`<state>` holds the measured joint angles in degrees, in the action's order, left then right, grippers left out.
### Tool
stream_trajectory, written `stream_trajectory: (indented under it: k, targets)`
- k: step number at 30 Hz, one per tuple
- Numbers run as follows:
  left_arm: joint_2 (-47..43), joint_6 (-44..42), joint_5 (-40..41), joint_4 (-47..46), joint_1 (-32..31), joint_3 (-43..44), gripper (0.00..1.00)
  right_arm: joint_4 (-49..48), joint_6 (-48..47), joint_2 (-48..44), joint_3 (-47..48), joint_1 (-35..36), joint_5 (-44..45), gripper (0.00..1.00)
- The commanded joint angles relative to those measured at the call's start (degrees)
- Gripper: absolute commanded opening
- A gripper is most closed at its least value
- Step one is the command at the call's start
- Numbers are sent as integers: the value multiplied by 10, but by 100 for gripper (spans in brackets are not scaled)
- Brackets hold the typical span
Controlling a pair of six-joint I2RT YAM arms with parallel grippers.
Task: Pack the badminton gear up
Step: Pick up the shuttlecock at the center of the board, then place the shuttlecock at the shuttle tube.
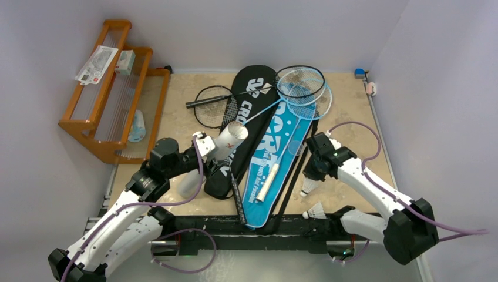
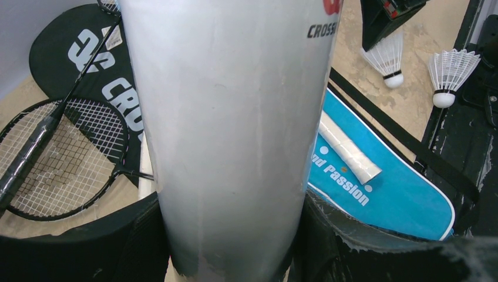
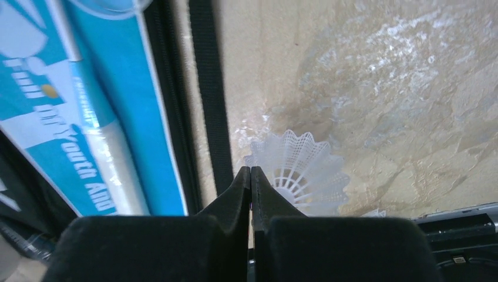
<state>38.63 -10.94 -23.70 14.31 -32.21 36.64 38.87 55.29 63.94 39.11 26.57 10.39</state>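
My left gripper (image 1: 205, 148) is shut on the white tube (image 1: 228, 140) and holds it tilted, open end up, over the black "CROSSWAY" cover (image 1: 253, 88). The tube fills the left wrist view (image 2: 235, 117), between the pads (image 2: 147, 241). My right gripper (image 1: 313, 175) has its jaws shut, pinching the rim of a white shuttlecock (image 3: 302, 170) just above the table, right of the blue "SPORT" cover (image 1: 276, 141). A second shuttlecock (image 1: 317, 210) lies near the front edge. A black racket (image 1: 212, 107) and two light-blue rackets (image 1: 300, 82) lie at the back.
The orange wooden rack (image 1: 111, 88) stands along the left wall. A black racket handle (image 1: 238, 197) crosses the covers' near ends. The white tube's lower part shows under my left arm. The covers' black strap (image 3: 208, 88) runs beside the shuttlecock. Small objects (image 1: 363, 76) sit at the far right corner.
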Motion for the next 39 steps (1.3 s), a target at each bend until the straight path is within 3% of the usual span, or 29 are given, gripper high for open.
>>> stream_trajectory:
  k: [1,6,11,18,22,28,39]
  targets:
    - [0,9,2,-28,3,0,44,28,-42,-30,71,-3,2,0]
    - [4,9,-5,-28,3,0,44,-2,-109,-54,158,-3,-14,0]
    - [7,9,-29,-30,2,2,44,-110,-195,-80,220,-2,-99,0]
    - [9,18,-126,-50,3,-2,44,-353,-262,-91,250,-2,-286,0]
    - [10,19,-134,-52,3,-3,44,-466,-272,-73,265,-2,-443,0]
    - [16,19,-135,-53,3,-3,45,-597,-227,-57,266,-1,-573,0]
    - [25,17,-115,-49,2,0,45,-615,-228,-42,277,27,-619,0]
